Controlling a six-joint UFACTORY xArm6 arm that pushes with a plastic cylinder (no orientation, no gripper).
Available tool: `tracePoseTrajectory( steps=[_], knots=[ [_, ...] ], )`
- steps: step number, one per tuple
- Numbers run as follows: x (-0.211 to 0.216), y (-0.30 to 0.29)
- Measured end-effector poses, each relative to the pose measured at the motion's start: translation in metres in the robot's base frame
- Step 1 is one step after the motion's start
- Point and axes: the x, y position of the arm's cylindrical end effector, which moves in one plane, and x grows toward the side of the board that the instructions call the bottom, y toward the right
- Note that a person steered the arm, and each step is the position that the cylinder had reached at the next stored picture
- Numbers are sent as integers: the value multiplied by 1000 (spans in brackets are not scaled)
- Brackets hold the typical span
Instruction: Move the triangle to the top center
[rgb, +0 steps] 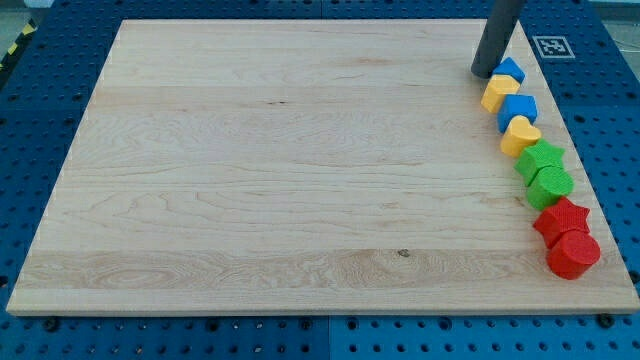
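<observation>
My tip (487, 73) rests on the board near the view's top right, touching or just left of the blue triangle (510, 70), the topmost block of a column along the right edge. Below the triangle come a yellow block (498, 93), a blue block (519, 109), a yellow heart (520, 134), a green star-like block (541, 158), a green round block (551, 184), a red star (561, 219) and a red round block (573, 254). The blocks touch one another in a chain.
The wooden board (300, 170) lies on a blue perforated table. A white fiducial marker (550, 46) sits off the board at the view's top right.
</observation>
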Motion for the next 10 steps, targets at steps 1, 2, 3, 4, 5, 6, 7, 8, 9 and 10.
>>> tracePoseTrajectory(
  steps=[1, 2, 3, 4, 5, 6, 7, 8, 9, 10],
  knots=[
    [-10, 3],
    [-44, 20],
    [-48, 63],
    [-25, 107],
    [9, 113],
    [29, 104],
    [29, 57],
    [27, 28],
    [21, 7],
    [8, -8]
  ],
)
